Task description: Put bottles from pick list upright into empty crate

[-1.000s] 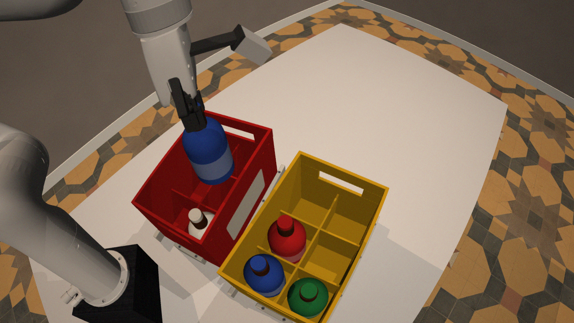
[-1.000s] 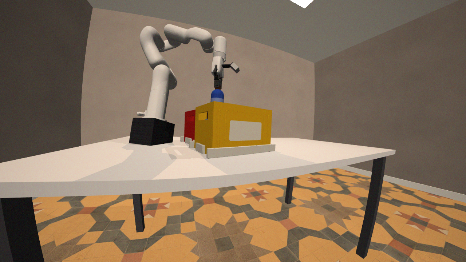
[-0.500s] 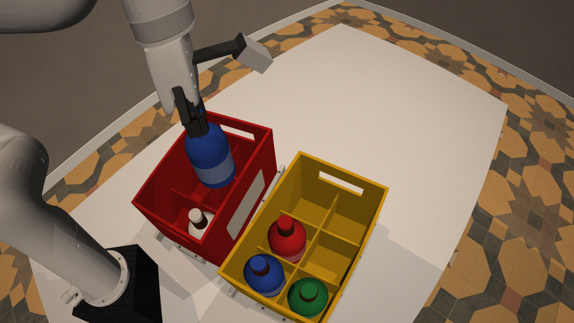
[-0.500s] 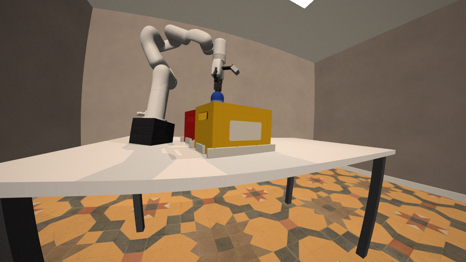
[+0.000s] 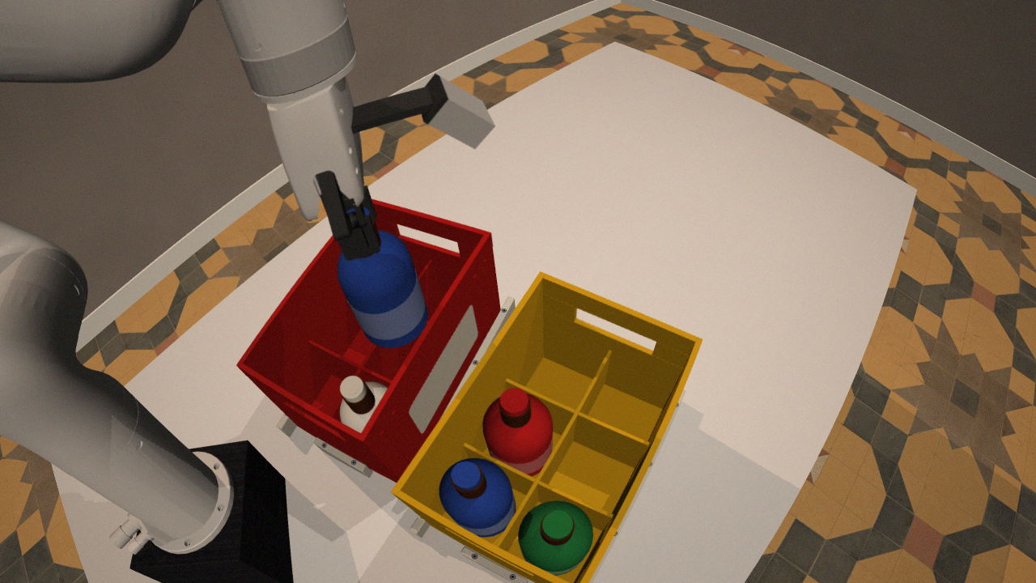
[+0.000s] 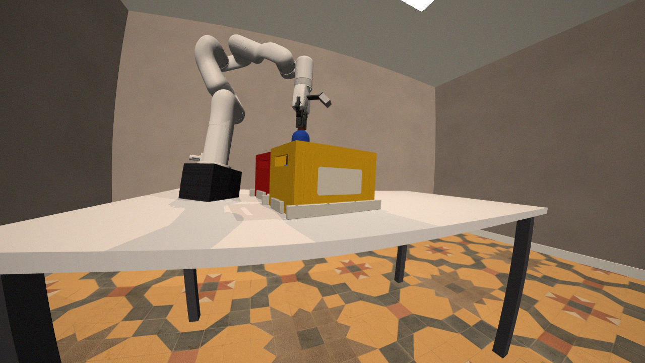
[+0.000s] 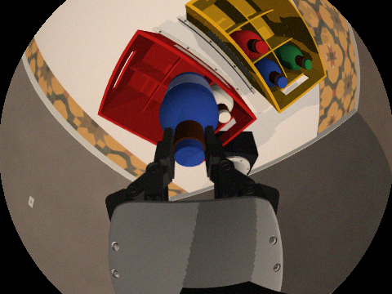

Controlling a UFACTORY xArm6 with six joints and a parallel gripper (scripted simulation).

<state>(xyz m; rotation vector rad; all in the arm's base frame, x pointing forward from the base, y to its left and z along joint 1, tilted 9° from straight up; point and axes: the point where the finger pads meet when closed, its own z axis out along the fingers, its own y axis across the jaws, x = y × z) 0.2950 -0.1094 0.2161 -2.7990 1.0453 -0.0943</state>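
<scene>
My gripper (image 5: 354, 226) is shut on the neck of a blue bottle (image 5: 382, 290) with a pale blue label. It holds the bottle upright, partly lowered into a middle cell of the red crate (image 5: 367, 341). The wrist view shows the fingers around the bottle's neck above the red crate (image 7: 163, 90). A white bottle (image 5: 359, 404) stands in a near cell of the red crate. The yellow crate (image 5: 554, 427) holds a red bottle (image 5: 518, 429), a blue bottle (image 5: 475, 494) and a green bottle (image 5: 556, 536), all upright. From the low side view only the held bottle's top (image 6: 300, 135) shows above the crates. The pick list is hidden.
The two crates stand side by side in pale rails near the arm's black base (image 5: 217, 521). The yellow crate's other cells are empty. The wrist camera housing (image 5: 460, 112) sticks out beside the gripper. The table's far edge is to the right.
</scene>
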